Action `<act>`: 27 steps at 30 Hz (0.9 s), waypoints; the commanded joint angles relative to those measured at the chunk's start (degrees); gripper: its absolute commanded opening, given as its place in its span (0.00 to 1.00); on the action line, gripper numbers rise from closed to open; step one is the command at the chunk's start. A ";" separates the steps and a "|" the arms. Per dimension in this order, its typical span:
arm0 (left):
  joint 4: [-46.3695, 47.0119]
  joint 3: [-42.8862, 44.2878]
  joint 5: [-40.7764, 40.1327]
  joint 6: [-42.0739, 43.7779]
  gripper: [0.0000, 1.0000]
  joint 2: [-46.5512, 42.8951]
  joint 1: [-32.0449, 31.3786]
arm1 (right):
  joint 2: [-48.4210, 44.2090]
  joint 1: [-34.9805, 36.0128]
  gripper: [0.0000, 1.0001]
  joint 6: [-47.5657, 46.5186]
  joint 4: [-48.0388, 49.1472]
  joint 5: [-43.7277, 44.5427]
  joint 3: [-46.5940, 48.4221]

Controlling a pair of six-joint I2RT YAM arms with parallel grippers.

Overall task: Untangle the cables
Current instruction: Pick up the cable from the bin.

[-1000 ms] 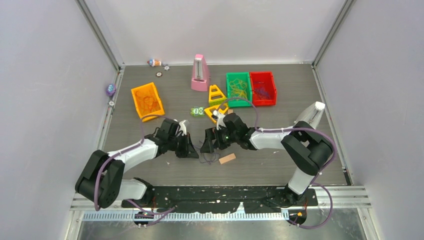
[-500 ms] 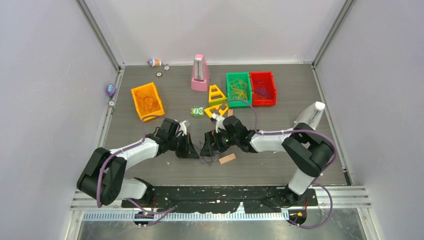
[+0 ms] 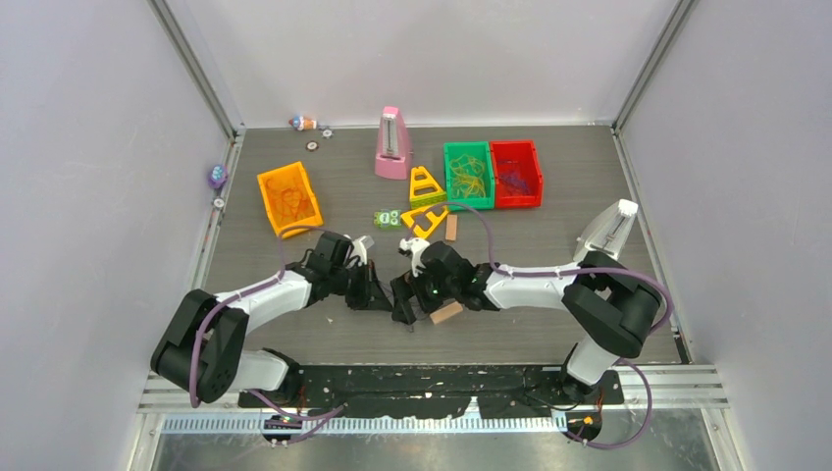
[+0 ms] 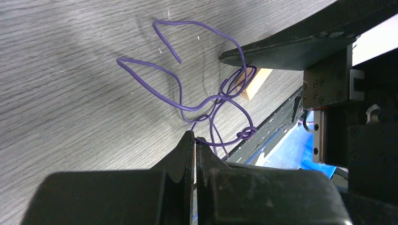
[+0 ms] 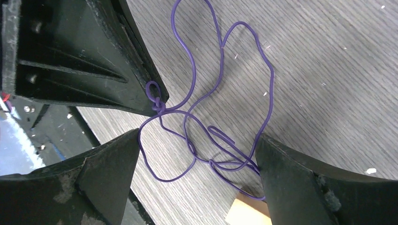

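A small tangle of dark purple cables (image 3: 406, 317) lies on the grey table between my two grippers. In the left wrist view the left gripper (image 4: 195, 140) is shut on one strand, just beside a knot in the cables (image 4: 248, 133). My right gripper (image 5: 197, 140) is open, and its two fingers straddle the loops of the cables (image 5: 157, 106) close above the table. From above, the left gripper (image 3: 379, 295) and right gripper (image 3: 403, 302) nearly meet tip to tip.
A small wooden block (image 3: 446, 312) lies right beside the tangle, under the right gripper. Farther back stand an orange bin (image 3: 289, 196), a green bin (image 3: 466, 172), a red bin (image 3: 517, 172), a pink metronome (image 3: 393, 144) and yellow triangle pieces (image 3: 425, 186). The table's near edge is close.
My right gripper has moved toward the near edge, coming down over the purple tangle. The left gripper has stayed put, still shut on the strand.
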 commanded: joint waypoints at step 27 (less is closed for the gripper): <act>0.16 -1.47 2.43 0.43 0.31 -5.12 4.67 | 11.44 16.89 0.26 -3.69 -16.01 48.22 8.36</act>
